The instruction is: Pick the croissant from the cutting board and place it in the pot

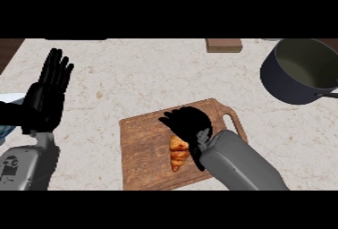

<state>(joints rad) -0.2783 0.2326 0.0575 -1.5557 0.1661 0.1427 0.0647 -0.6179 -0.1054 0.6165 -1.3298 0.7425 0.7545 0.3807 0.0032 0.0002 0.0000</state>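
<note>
My right robot hand (190, 125) hovers over the croissant (177, 154), fingers relaxed, holding nothing. Closing off-centre could nudge it along the cutting board (144, 147); the pot (300, 71) stands well apart.

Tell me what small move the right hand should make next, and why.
Probably curl the fingers round the golden-brown croissant. The black right hand sits directly over its upper end on the wooden cutting board, not visibly gripping it, and the dark grey pot waits to the upper right.
</note>
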